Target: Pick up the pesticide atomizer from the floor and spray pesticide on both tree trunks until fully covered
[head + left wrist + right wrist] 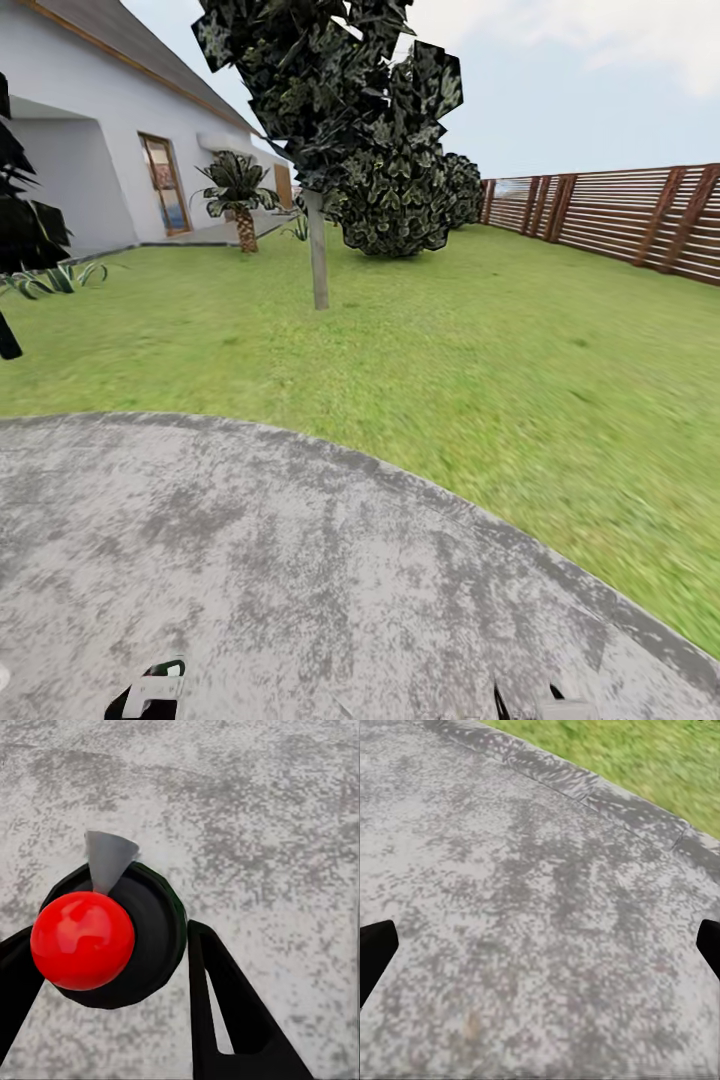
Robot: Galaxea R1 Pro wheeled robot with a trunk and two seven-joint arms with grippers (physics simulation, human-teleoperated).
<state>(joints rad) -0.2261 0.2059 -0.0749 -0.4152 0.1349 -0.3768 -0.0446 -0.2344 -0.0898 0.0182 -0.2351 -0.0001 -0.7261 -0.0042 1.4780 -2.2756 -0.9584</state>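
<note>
On the grey stone (250, 560) the atomizer (112, 937) is clamped in the left jaws, the right jaws are spread empty, and the tree trunk (318, 250) is judged unsprayed.

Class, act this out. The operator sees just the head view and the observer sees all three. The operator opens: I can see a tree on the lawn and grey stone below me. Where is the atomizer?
Observer: The left wrist view shows the pesticide atomizer, with its red ball top and grey nozzle, between the black fingers of the left gripper.
Operator: Is it gripped?
Observer: The fingers flank it closely on both sides, but I cannot tell whether they clamp it.
Operator: And the other arm?
Observer: The right gripper is wide open with nothing between its fingers. It hangs over the grey stone near where the stone meets the grass.
</note>
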